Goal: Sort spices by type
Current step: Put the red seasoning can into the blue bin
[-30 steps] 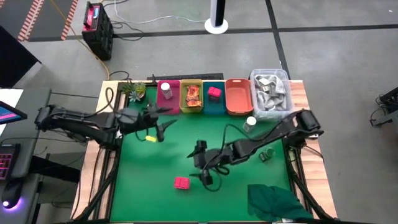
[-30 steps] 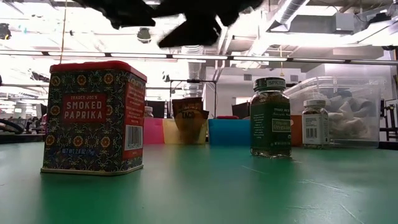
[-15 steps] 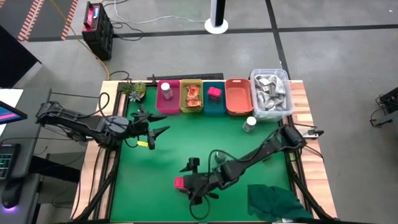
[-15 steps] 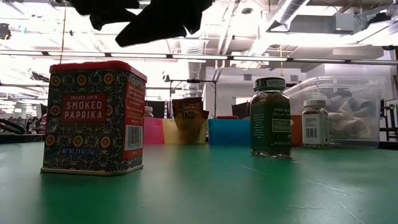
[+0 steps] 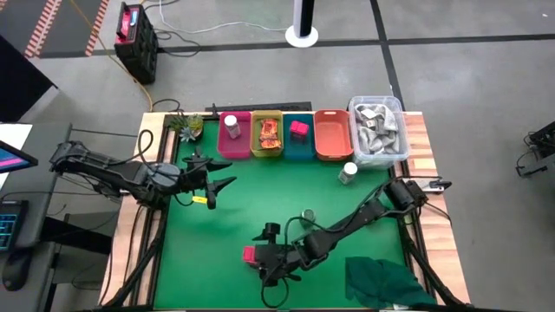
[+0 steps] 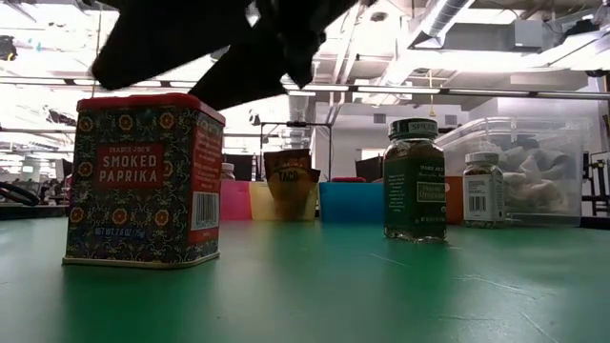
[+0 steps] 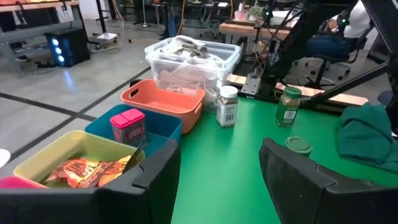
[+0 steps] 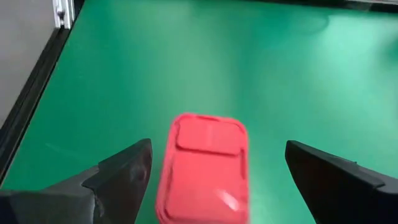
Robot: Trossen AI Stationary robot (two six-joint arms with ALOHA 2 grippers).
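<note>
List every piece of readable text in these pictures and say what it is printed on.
"TRADER JOE'S SMOKED PAPRIKA": front of the red paprika tin.
"TACO": brown packet in the yellow bin.
Labels on the green-lidded jar and white-capped jar: too small to read.

The surface (image 5: 260,212) is a green mat on a wooden table, standing on a grey concrete floor (image 5: 451,78) crossed by dark lines. A white round pedestal base (image 5: 302,35) stands behind it. Overhead, ducts (image 6: 448,19) and pipes run beneath a brightly lit ceiling.
</note>
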